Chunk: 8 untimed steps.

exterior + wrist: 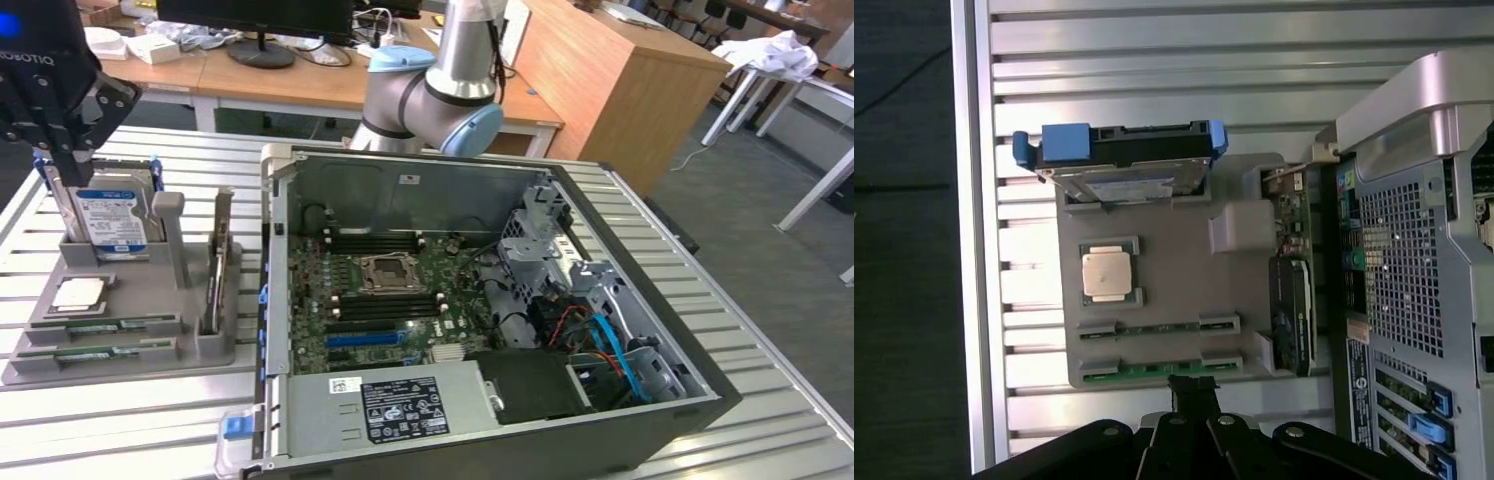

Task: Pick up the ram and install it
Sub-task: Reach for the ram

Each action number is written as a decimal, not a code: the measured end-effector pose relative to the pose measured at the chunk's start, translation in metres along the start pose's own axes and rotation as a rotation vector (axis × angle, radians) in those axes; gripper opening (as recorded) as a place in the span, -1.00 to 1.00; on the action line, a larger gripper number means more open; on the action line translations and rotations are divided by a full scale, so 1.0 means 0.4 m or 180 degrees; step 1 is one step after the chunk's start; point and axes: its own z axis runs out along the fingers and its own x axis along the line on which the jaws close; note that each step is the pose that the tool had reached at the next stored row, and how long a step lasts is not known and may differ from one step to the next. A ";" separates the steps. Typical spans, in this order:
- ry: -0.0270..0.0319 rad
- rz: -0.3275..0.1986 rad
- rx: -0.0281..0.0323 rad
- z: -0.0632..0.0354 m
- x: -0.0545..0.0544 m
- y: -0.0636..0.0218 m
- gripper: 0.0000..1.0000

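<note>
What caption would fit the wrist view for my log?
Claw poised over the grey parts tray, closest to the edge ram stick; processor and hard drive sit beyond, computer case alongside.

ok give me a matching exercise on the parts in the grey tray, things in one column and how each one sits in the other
1 long green ram sticks
2 square silver processor chip
3 blocky hard drive with blue-and-white label

A standing upright
B on edge in long narrow slots
C flat in a square pocket

Pairs: 1-B, 2-C, 3-A
</note>
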 end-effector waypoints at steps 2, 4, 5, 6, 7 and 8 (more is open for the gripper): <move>0.0000 0.0000 0.0000 0.000 -0.001 -0.008 -0.80; 0.0000 0.0000 0.0000 -0.001 -0.001 -0.017 -0.80; 0.0000 0.0000 0.0000 -0.001 -0.002 -0.021 -0.80; 0.0000 0.0000 0.0000 -0.001 -0.002 -0.025 -0.80; 0.0000 0.0000 0.0000 -0.001 -0.002 -0.029 -0.80; 0.0000 0.0000 0.0000 -0.001 -0.002 -0.032 -0.80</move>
